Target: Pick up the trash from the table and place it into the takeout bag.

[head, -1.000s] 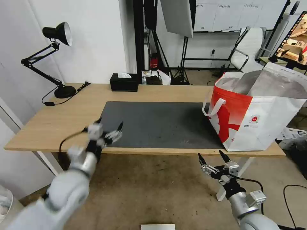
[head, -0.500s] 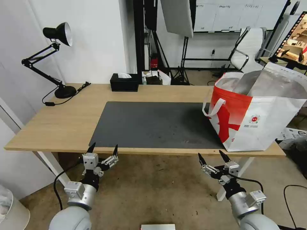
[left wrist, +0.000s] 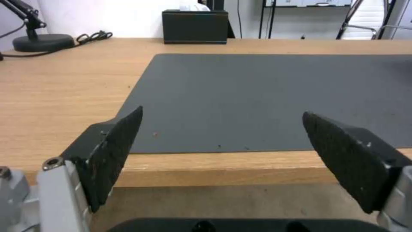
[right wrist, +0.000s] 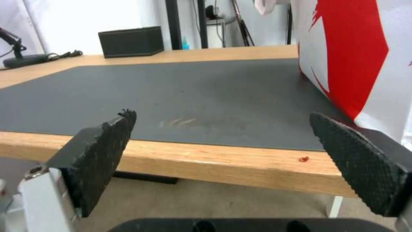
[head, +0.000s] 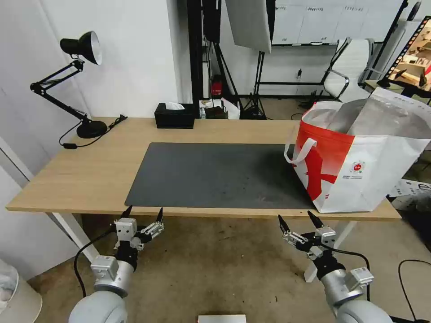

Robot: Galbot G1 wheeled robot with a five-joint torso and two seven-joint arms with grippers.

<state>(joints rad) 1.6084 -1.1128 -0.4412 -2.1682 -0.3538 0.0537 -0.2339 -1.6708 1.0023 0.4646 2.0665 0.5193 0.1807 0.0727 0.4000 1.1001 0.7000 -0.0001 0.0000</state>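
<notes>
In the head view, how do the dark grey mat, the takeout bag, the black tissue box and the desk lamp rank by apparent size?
1. Dark grey mat
2. Takeout bag, though it stands nearer, so this is unsure
3. Desk lamp
4. Black tissue box

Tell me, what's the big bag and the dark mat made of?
The takeout bag looks like glossy woven plastic, creased, with crinkly silver foil lining inside. The dark mat looks like matte rubber or felt, flat and without shine; which one is hard to tell.
</notes>
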